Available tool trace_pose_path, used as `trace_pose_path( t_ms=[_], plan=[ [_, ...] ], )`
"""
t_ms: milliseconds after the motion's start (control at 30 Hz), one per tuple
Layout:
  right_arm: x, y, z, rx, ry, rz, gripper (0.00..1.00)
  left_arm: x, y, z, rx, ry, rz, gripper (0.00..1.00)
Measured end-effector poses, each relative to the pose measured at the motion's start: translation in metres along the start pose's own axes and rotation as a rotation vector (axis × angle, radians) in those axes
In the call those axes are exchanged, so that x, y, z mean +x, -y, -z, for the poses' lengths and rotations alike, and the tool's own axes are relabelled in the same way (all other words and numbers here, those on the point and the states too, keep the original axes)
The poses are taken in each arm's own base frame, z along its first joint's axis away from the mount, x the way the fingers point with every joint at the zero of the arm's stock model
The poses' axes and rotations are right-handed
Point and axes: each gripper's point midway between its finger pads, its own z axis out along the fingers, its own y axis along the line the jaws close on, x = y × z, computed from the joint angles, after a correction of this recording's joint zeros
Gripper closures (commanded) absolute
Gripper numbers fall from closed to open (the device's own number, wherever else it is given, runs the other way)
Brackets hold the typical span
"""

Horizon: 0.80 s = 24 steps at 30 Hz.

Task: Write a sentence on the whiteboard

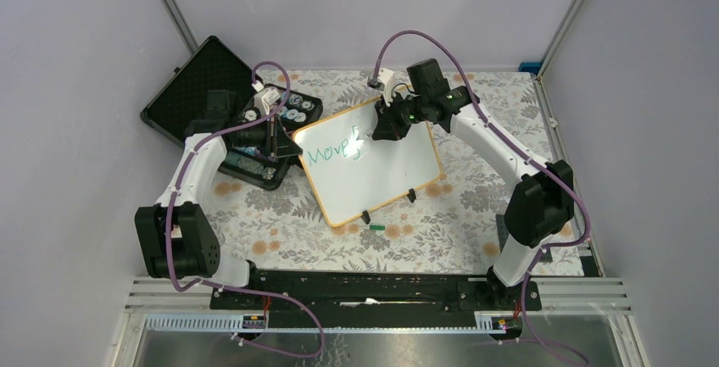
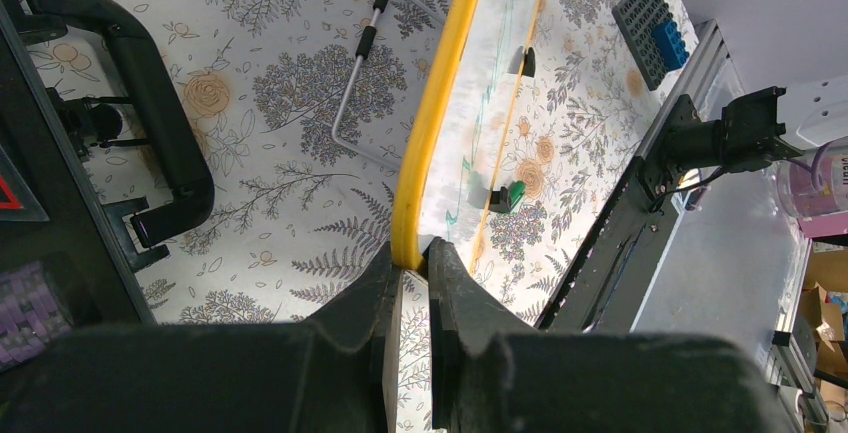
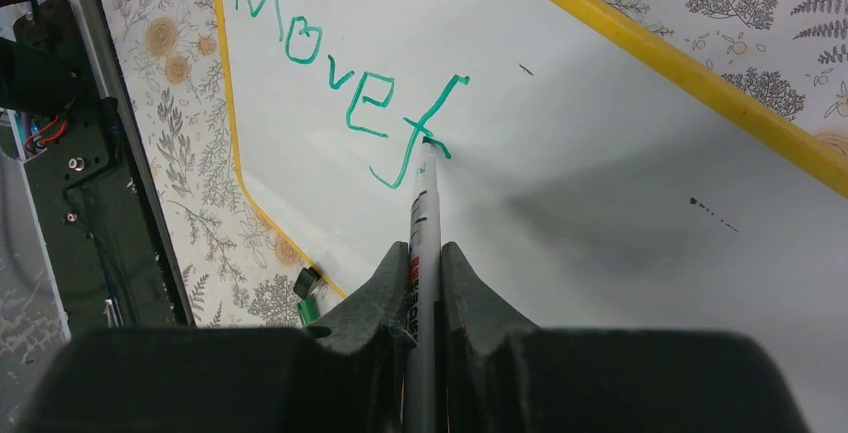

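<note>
Whiteboard at centre of counter, rim clenched in our left hand. Marker, grasped by our right hand, tip on sentence at "f". We judge light pressure and a firmly pinned board best.

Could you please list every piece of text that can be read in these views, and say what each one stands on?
"Move f": green handwriting on the whiteboard, with the f at the marker tip.
Print on the marker barrel, near the fingers: too small to read.
Label on the purple-tinted container in the left wrist view: too blurred to read.
</note>
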Motion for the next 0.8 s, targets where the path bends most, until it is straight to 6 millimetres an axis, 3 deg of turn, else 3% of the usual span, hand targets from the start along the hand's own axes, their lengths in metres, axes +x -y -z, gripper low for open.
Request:
trace_pose_path(
  t_ms=[400, 800],
  plan=[
    [0.014, -0.003, -0.004, -0.014, -0.028, -0.013, 1.0, 0.0, -0.001, 0.0, -0.006, -0.001, 0.0, 1.0],
    [0.015, 0.001, 0.001, 0.01, -0.032, 0.005, 1.0, 0.0, -0.001, 0.0, -0.005, -0.002, -0.001, 1.0]
  ],
)
